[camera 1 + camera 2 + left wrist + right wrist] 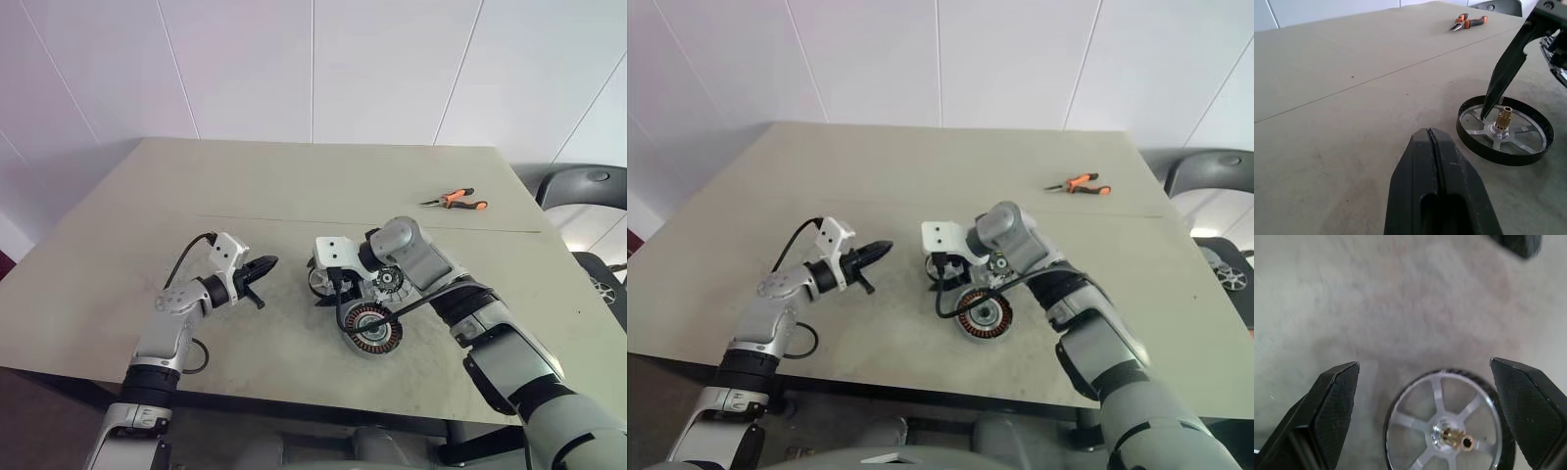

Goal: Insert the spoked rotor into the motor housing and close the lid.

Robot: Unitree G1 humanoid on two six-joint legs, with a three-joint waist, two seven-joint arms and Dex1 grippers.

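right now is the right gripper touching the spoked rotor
Cannot tell. In the right wrist view the right gripper is open, its fingers flanking the spoked rotor with table showing between. In the left wrist view one fingertip overlaps the rim, so contact is unclear.

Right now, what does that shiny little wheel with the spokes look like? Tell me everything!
The spoked rotor lies flat on the table. It looks like metal: a shiny silver wheel with thin spokes, a dark band around its rim and a small brass-coloured toothed gear standing up from its hub. The right gripper is open over it, its black fingers spread to either side. I can't tell whether they touch.
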